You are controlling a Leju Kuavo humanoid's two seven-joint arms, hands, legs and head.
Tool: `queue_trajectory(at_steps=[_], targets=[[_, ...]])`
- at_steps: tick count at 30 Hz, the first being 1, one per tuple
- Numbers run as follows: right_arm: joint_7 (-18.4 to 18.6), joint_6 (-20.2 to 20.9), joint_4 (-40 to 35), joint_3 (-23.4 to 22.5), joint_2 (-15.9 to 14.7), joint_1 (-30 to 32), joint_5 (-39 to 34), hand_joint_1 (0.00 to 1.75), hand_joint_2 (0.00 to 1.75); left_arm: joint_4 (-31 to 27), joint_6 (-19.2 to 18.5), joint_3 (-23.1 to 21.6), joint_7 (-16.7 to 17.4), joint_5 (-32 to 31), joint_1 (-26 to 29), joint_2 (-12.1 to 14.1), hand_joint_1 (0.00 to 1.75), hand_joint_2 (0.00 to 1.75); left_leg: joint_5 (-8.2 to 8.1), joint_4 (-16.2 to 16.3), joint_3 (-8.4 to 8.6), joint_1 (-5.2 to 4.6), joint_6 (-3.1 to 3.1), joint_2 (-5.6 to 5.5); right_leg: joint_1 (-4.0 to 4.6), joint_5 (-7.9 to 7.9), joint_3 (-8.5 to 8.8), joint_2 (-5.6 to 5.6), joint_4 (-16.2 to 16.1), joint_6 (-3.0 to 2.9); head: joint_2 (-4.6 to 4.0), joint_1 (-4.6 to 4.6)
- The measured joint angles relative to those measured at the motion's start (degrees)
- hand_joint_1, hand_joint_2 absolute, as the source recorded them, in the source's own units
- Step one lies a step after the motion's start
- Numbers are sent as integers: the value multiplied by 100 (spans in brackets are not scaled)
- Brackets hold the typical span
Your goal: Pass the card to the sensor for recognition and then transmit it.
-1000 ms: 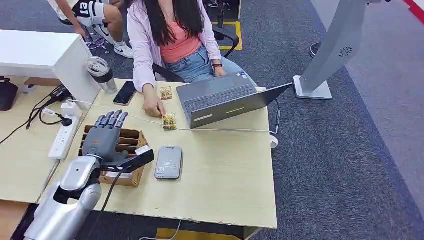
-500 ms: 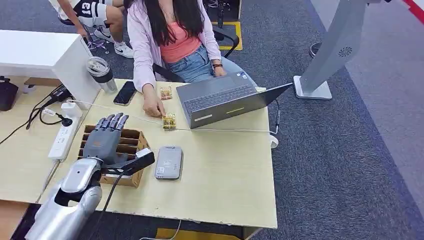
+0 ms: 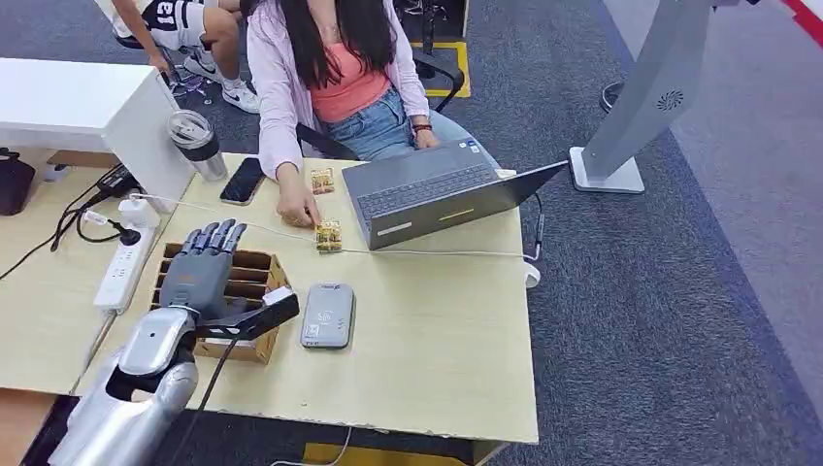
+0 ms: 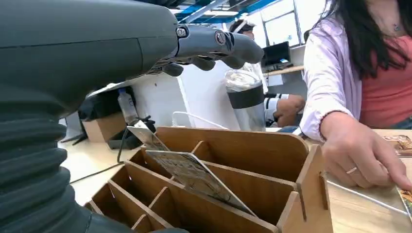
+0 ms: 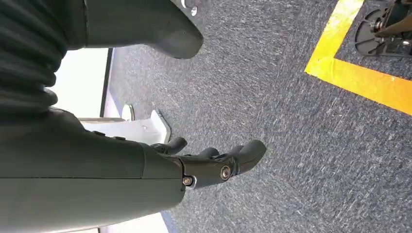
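Robot's left hand (image 3: 199, 272) hovers flat over a wooden card holder (image 3: 254, 277) on the table (image 3: 437, 359).

Its fingers are spread, grasping nothing. A card (image 4: 194, 177) leans in a slot beneath. The grey sensor (image 3: 327, 315) lies just beside the holder. Beyond, a person's hand (image 3: 296, 207) rests near a laptop (image 3: 427, 194). The right hand (image 5: 145, 170) hangs released above carpet.

floor: grey-blue carpet (image 3: 621, 320); yellow floor marking (image 3: 456, 58); furniture: light wooden table (image 3: 437, 359); white cabinet (image 3: 78, 97)
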Motion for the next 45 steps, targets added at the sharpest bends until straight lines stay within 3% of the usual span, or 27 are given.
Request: queue_trajectory(at_steps=[25,26,27,45], targets=[[2,4,2,68,0,0,-11,0,175,0,4,42,39,-31,47,-2,0,175,0,0,0,0,0,0,0,0,0,0,0,0,0,0],[2,4,2,70,0,0,-11,0,175,0,4,44,39,-31,48,-2,19,175,0,0,0,0,0,0,0,0,0,0,0,0,0,0],[2,4,2,83,0,0,-13,0,175,0,4,46,39,-31,48,-2,175,175,0,0,0,0,0,0,0,0,0,0,0,0,0,0],[2,57,17,144,0,-1,-87,0,175,0,-52,81,-74,96,64,37,175,175,0,-1,0,0,0,0,0,0,0,-1,0,0,0,0]])
